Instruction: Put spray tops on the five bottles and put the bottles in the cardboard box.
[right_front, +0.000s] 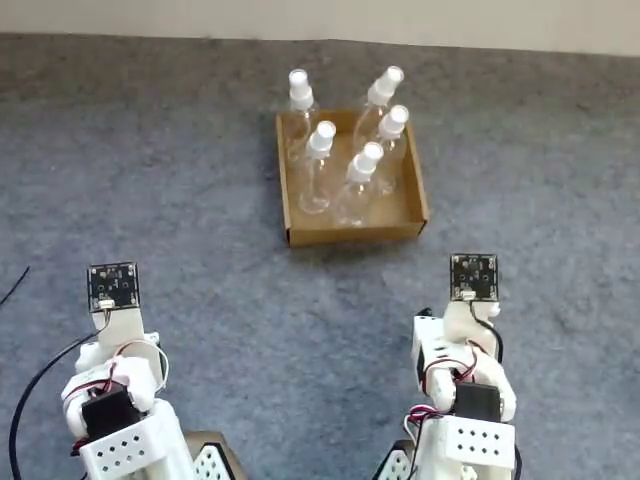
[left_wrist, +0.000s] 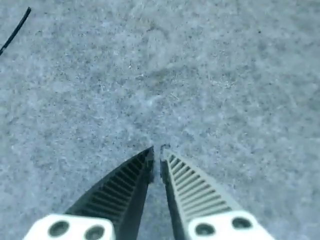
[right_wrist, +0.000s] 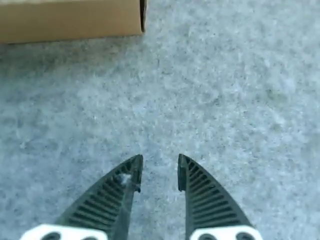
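Observation:
The cardboard box (right_front: 352, 233) sits on the grey carpet at the middle back. Several clear bottles (right_front: 316, 165) stand upright inside it, each capped with a white spray top (right_front: 322, 135). Both arms are pulled back to the near edge, well short of the box. My left gripper (left_wrist: 157, 152) is shut over bare carpet, its tips almost touching with nothing between them. My right gripper (right_wrist: 160, 165) is open by a small gap and holds nothing; the box's front wall (right_wrist: 70, 20) lies a short way ahead of it.
Grey carpet (right_front: 200, 230) covers the whole work surface. A thin black cable (left_wrist: 14, 31) lies on the carpet at the far left, near the left arm (right_front: 112, 385). The right arm (right_front: 462, 385) stands at the near right.

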